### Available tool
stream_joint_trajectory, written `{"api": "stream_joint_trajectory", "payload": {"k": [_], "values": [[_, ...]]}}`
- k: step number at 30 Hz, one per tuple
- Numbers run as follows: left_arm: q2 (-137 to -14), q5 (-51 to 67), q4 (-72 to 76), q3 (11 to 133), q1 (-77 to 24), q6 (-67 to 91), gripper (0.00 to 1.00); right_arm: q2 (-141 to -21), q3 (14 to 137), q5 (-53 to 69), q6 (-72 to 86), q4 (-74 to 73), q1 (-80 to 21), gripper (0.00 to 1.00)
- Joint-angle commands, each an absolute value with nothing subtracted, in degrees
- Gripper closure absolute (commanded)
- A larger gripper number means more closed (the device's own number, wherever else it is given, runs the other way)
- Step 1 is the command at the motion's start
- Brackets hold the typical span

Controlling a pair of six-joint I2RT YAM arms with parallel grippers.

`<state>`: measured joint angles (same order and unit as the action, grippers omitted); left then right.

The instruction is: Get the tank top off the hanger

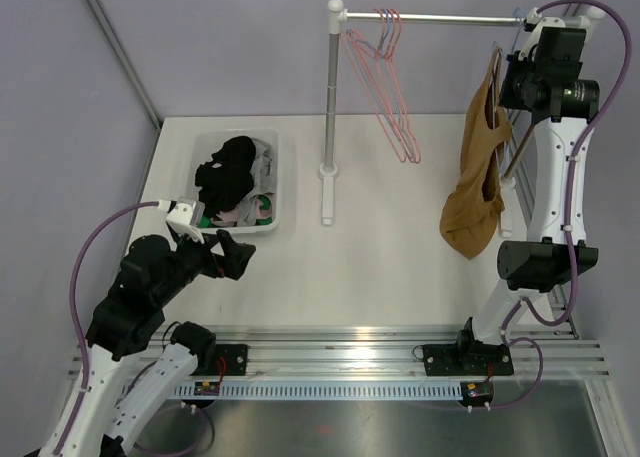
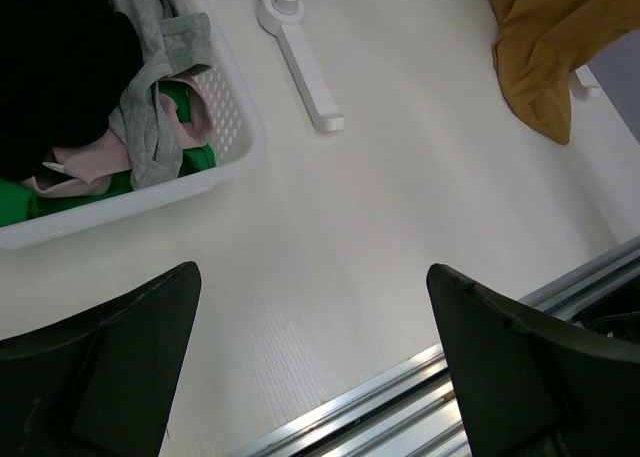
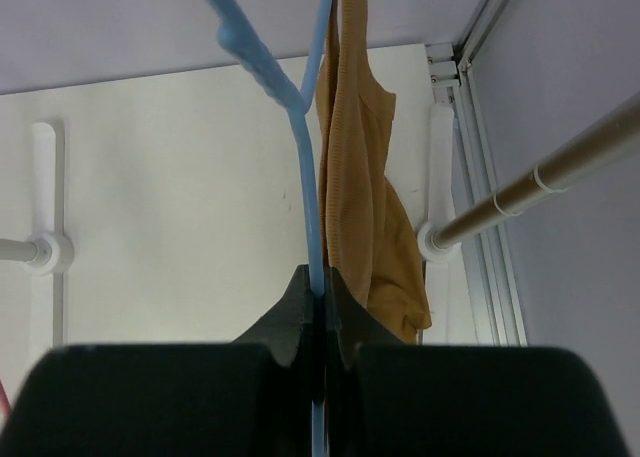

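Mustard tank top (image 1: 478, 182) hanging on a blue hanger (image 3: 305, 167) at the right end of the rail (image 1: 430, 19), right gripper (image 3: 320, 312) with jaws clenched on the hanger's wire just beside the fabric, left gripper (image 2: 312, 287) well above the tabletop (image 1: 380, 267) near the white basket (image 1: 278, 177), jaws released wide

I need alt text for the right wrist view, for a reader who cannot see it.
The right gripper is shut on a thin blue hanger. A mustard tank top hangs beside it, a metal rail to its right, a white table below.
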<state>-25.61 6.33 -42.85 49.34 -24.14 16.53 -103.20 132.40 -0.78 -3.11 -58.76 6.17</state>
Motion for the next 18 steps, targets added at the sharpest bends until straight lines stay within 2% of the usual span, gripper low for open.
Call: {"api": "stream_joint_trajectory", "payload": {"k": [1, 10, 18], "values": [[-25.8, 8.2, -39.6, 48.8, -24.4, 16.9, 0.01, -102.2, 136.5, 2.7, -2.9, -57.5, 6.0, 1.0], [-25.9, 7.6, -39.7, 48.8, -24.4, 17.0, 0.01, -96.3, 137.8, 7.4, -0.4, -59.0, 5.2, 1.0], [-24.4, 4.1, -40.1, 50.2, -24.4, 16.8, 0.01, -84.8, 126.8, 12.9, 4.0, -63.3, 2.7, 1.0]]}}
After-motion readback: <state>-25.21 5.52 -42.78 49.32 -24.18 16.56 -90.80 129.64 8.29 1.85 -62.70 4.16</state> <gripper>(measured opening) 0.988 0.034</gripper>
